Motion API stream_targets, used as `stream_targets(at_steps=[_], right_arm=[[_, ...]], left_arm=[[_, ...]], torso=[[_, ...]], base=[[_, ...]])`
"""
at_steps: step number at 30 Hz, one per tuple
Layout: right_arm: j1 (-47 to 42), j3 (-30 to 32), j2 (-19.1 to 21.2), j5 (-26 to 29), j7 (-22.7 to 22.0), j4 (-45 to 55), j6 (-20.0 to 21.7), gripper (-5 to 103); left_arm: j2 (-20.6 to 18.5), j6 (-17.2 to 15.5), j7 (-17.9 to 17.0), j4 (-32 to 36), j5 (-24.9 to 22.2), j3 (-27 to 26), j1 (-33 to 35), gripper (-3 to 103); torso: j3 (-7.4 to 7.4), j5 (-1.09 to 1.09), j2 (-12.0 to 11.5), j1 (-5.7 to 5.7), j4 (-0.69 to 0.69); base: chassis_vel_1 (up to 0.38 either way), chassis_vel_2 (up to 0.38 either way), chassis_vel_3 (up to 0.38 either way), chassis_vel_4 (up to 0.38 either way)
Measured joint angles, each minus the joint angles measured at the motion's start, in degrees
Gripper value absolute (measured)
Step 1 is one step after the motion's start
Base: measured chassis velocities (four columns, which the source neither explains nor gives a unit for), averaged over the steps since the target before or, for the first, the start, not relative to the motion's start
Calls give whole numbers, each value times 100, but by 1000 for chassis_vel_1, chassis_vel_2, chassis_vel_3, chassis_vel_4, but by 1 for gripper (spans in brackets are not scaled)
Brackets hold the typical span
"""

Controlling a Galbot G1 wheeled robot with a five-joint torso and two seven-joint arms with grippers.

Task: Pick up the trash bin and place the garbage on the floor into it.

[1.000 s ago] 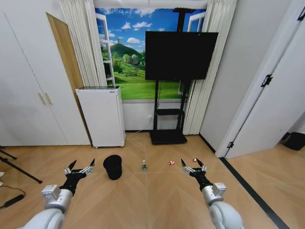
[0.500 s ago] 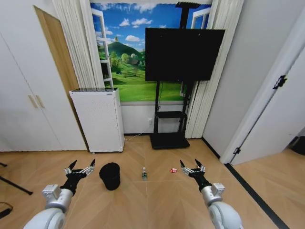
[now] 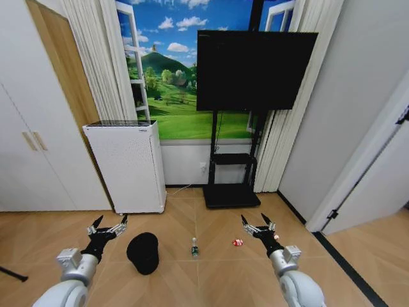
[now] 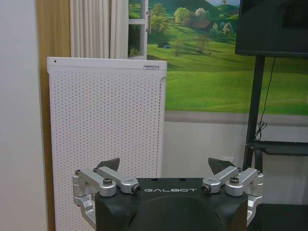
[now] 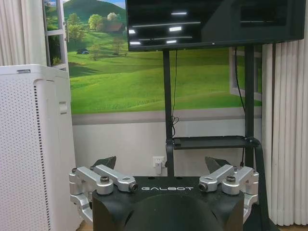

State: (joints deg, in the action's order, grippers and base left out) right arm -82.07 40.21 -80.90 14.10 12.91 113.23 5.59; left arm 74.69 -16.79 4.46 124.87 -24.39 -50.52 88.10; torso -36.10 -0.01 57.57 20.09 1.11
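Hovering wide open and empty, the left gripper (image 3: 107, 226) and right gripper (image 3: 258, 223) have grasped nothing: the trash bin (image 3: 144, 252) sits untouched, while the bottle (image 3: 193, 247) and red scrap (image 3: 238, 242) lie loose on the floor (image 3: 211, 281).

The word "GALBOT" stands in pale letters on the black body of the left gripper (image 4: 163, 169), between its two finger mounts. The same "GALBOT" mark stands on the black body of the right gripper (image 5: 160, 164). The small label on the white perforated appliance (image 4: 107, 139) is too small to read.
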Motion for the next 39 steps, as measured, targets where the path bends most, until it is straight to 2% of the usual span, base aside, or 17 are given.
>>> stream_targets(at_steps=[6,9,11,23,26,28,31,37,39], right_arm=[[3,3,-4,-4,4,-19,-12,100],[7,0,-10,-13,4,-37,-13,100],[11,-9,-17,-26,4,-51,-13,100],[86,-36,-45,5,-91,-170,-93,100],[90,-28,-44,13,-133,-189,-97,100],[78,-16,-41,13,-145,-200,-99,100],[72,-16,-58,13,-150,-210,-99,100],[72,-34,-97,8,-152,-231,-99,100],[86,-50,-115,2,-153,-251,-99,100]], left_arm=[[-32,0,0,-31,-2,17,-40,100],[-31,0,0,-51,-2,20,-49,100],[-25,1,0,-73,-1,18,-53,100],[2,11,23,-197,9,10,-69,100],[24,-6,26,-187,35,15,-53,100],[31,-1,27,-194,57,23,-56,100],[28,4,27,-210,60,23,-59,100],[10,16,29,-222,61,22,-55,100],[-9,24,38,-239,61,14,-55,100]], torso=[[0,1,0,0,-3],[0,-1,0,0,0],[0,5,0,0,-3],[0,0,-3,2,-2],[21,2,-44,-11,-4],[67,0,-121,-52,2],[114,1,-199,-92,-2],[182,2,-322,-146,-4],[242,1,-432,-191,-3]], base=[[-228,209,227,-228],[-224,219,210,-215],[-223,218,221,-228],[-224,217,207,-203],[-103,113,107,-47],[-23,25,10,-3],[12,-8,-20,7],[11,-8,-7,7],[0,0,0,0]])
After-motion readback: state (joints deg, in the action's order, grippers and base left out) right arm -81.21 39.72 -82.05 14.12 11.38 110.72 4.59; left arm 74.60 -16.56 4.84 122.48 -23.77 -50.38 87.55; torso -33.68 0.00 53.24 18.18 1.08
